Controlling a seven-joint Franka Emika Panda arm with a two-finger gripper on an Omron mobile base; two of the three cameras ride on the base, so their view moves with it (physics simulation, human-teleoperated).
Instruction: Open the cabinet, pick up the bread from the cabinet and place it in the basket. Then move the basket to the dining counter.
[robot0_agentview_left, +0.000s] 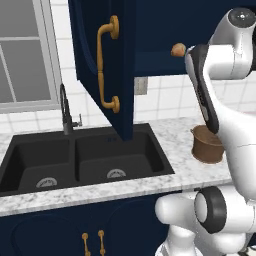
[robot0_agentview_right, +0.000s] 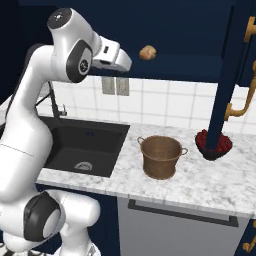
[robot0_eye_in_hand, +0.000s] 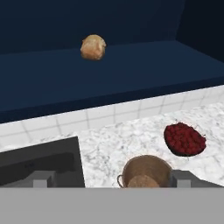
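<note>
From the left base view the bread (robot0_agentview_left: 178, 49) sits on the open cabinet (robot0_agentview_left: 165, 35) shelf, the right base view puts it just ahead of the gripper (robot0_agentview_right: 125, 61), and the hand view shows it dead ahead and above, fingers spread wide, nothing held.

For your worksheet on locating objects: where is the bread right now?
The bread sits on the open cabinet's shelf, above the counter, with the basket below it.
</note>
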